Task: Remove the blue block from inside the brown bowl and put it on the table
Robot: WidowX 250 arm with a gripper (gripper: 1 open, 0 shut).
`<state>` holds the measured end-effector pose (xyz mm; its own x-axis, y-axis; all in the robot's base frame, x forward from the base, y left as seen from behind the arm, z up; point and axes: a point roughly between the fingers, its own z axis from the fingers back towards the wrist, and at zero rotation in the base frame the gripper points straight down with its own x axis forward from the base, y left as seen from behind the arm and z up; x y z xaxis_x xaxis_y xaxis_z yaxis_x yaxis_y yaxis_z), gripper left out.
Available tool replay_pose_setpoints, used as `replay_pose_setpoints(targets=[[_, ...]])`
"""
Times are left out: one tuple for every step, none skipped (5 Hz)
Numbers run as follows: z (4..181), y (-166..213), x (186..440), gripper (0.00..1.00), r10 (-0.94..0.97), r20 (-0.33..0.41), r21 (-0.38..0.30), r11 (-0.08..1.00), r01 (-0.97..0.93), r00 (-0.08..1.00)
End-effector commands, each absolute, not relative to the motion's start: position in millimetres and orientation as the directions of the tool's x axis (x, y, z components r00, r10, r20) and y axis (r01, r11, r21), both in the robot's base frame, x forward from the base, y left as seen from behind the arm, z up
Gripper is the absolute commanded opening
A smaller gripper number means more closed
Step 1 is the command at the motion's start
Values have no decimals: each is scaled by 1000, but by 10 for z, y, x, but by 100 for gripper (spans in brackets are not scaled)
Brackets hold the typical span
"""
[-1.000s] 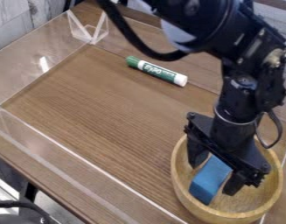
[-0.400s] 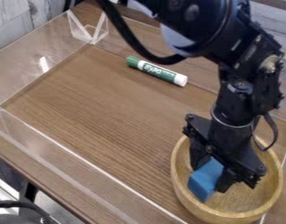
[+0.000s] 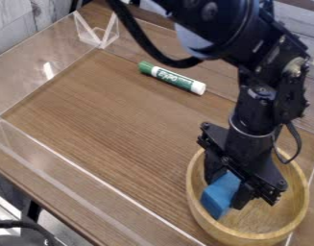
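The blue block [image 3: 222,197] sits inside the brown bowl [image 3: 290,222] at the lower right of the table [image 3: 108,110]. My gripper [image 3: 241,184] points straight down into the bowl, and its black fingers are shut on the upper part of the blue block. The lower half of the block shows below the fingers, near the bowl's left rim. Whether the block rests on the bowl's floor I cannot tell.
A green-and-white marker [image 3: 171,78] lies on the table at the back, beyond the bowl. Low clear acrylic walls [image 3: 31,67] run along the table's left and far edges. The black arm [image 3: 236,38] reaches in from the top right.
The fingers closed onto the blue block, which now looks slightly shifted toward the bowl's left rim. The arm stayed over the bowl.
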<state>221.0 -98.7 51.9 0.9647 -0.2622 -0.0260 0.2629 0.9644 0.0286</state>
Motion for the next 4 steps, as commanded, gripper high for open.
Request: replay_pose_setpoints(targets=[[767, -990, 2333, 0, -268, 49, 26, 963, 267, 962], [814, -969, 2331, 0, -274, 50, 28, 962, 273, 960], [875, -945, 2333, 0, -274, 55, 28, 962, 273, 960], [953, -911, 2352, 0, -263, 72, 30, 965, 262, 962]])
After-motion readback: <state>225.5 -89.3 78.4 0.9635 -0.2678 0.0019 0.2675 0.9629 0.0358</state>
